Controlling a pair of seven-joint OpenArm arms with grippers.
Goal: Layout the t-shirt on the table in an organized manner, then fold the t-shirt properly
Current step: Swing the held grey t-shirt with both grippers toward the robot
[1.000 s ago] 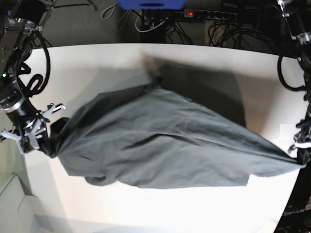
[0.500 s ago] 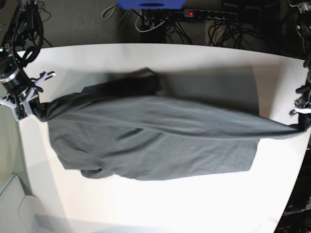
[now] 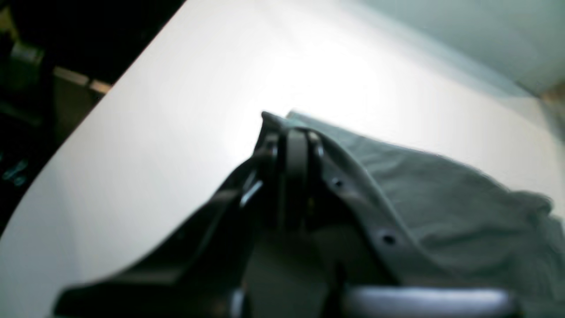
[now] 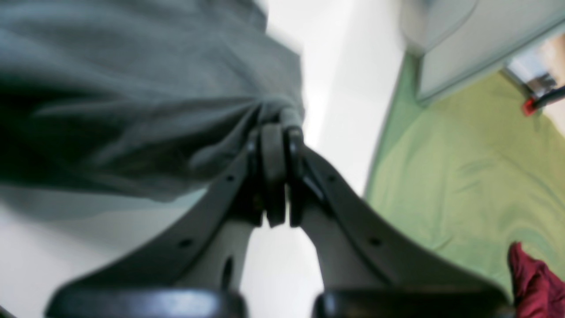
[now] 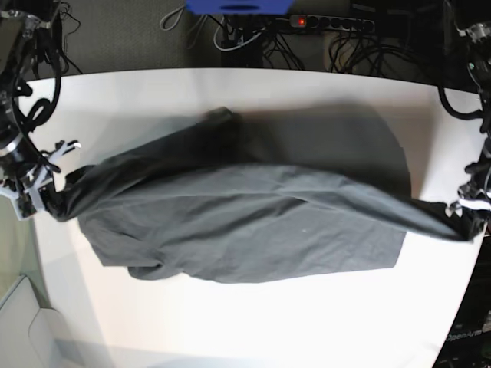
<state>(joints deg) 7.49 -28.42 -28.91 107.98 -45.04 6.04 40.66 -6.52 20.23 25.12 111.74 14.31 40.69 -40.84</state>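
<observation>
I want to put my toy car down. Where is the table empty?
Bare table lies along the near edge below the t-shirt, and a strip lies behind it by the cables. The middle is crowded, with cloth stretched between the left claw and right claw.

Readable text | one faint marking, "OpenArm", on the dark robot base (image 5: 466, 337) at the lower right corner of the base view | lettering small and dim, only partly legible | t-shirt (image 5: 245, 222): no print or legible label | wrist views: no text legible
</observation>
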